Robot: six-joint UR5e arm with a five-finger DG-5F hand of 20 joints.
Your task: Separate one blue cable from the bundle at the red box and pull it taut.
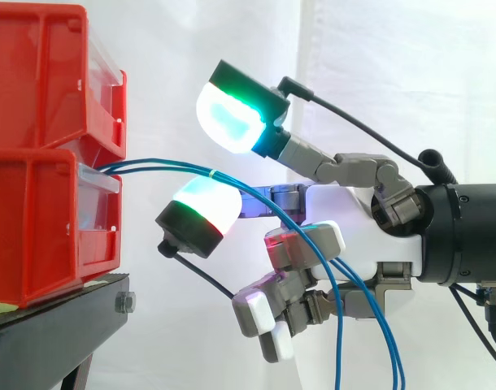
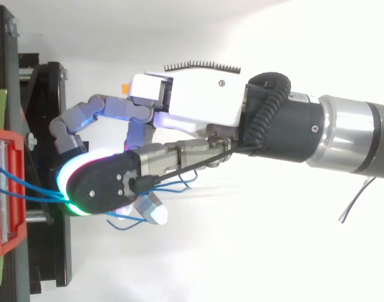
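The arm [image 1: 467, 231] comes in from the right in the side view, level with the work, in front of a white curtain [image 1: 191, 49]. At the left, two red bins [image 1: 36, 162] are stacked on a black stand [image 1: 61, 317].

The hand [image 1: 345, 213] reaches toward the bins and stops just short of them. Its fingers [image 1: 230, 115] are spread, not clamped. One glowing pad is held high, level with the upper bin. A second pad [image 1: 203, 210] sits lower, near the front of the lower bin, with a clear gap between the two. The remaining fingers [image 1: 268, 313] curl down and back under the palm.

The blue cables [image 1: 339, 341] leave the front of the lower bin as separate strands. They run to the right through the gap between the two glowing pads, passing just over the top of the lower pad and well below the upper one. A thin yellow band [image 1: 211, 173] marks them there. Past it they cross in front of the curled fingers and hang slack below the hand. In the top view the strands fan out from the bin and converge under the dark back of the uppermost fingertip [image 2: 110, 182].
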